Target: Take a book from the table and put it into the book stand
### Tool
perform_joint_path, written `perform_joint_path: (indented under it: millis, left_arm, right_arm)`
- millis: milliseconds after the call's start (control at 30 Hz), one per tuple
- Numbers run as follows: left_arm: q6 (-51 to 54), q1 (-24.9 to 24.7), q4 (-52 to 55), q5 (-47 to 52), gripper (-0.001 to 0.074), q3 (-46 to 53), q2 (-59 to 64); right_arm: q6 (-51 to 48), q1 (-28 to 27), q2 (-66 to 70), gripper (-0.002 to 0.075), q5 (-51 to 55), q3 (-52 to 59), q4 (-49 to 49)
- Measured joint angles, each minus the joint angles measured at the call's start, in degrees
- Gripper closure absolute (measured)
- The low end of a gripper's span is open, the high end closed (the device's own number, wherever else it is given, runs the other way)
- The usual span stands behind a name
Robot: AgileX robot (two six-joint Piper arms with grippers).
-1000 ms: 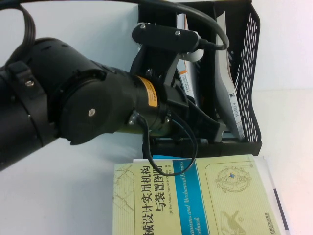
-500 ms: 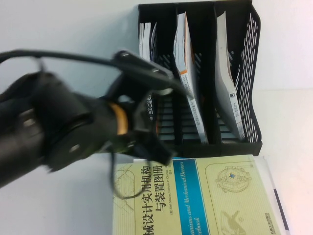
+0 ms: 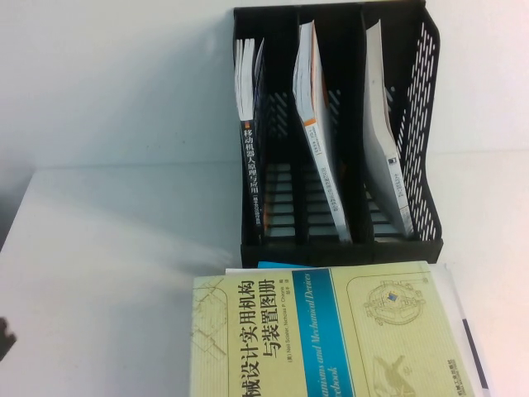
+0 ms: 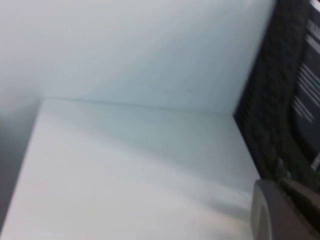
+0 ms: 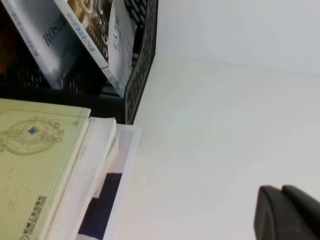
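The black book stand (image 3: 417,107) stands at the back of the white table (image 3: 116,248), with one book in each of its three slots. In the right wrist view a white book with a dark orange-brown picture (image 5: 92,15) leans in the slot beside the stand's perforated right wall (image 5: 142,60); in the high view that slot holds a thin pale book (image 3: 384,157). My left gripper (image 4: 280,215) is well above the table top at the table's left, apart from the stand (image 4: 280,100); only a dark bit of it (image 3: 4,339) shows in the high view. My right gripper (image 5: 287,212) is shut and empty over bare table right of the stand.
A black-spined book (image 3: 250,174) is in the left slot and a white one with an orange mark (image 3: 314,141) in the middle slot. A pale yellow-green book with a blue band (image 3: 331,331) tops a stack in front of the stand, also in the right wrist view (image 5: 35,165).
My left arm has drawn back from the stand to the front left and is nearly out of the high view. The three books in the stand now show uncovered.
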Motion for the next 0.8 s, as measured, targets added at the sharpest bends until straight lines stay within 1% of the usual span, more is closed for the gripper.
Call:
perform_joint_path:
  millis: [167, 267, 367, 433, 600, 700, 800]
  left_arm:
    - [-6.2, 10.1, -1.3, -1.1, 0.0737, 14.8, -17.8]
    - [-7.5, 14.6, -3.1, -2.4, 0.0737, 23.1, -27.7]
    - [-8.3, 17.7, -5.6, -1.1, 0.0737, 26.5, -32.7]
    - [-8.4, 18.7, -6.5, 1.2, 0.0737, 26.5, -33.2]
    - [-7.1, 19.0, -6.5, 2.3, 0.0737, 26.5, -32.6]
    - [-4.2, 19.0, -5.8, 4.6, 0.0737, 26.5, -33.2]
    - [1.5, 17.9, -7.0, 6.8, 0.0737, 26.5, -33.4]
  right_arm:
    - [0.0, 0.0, 0.0, 0.0724, 0.0, 0.0, 0.0]
    - [0.0, 0.0, 0.0, 0.0725, 0.0, 0.0, 0.0]
    - [0.0, 0.0, 0.0, 0.0725, 0.0, 0.0, 0.0]
    - [0.0, 0.0, 0.0, 0.0725, 0.0, 0.0, 0.0]
    - [0.0, 0.0, 0.0, 0.0726, 0.0, 0.0, 0.0]
    - [0.0, 0.0, 0.0, 0.0726, 0.0, 0.0, 0.0]
    - [0.0, 0.0, 0.0, 0.0726, 0.0, 0.0, 0.0]
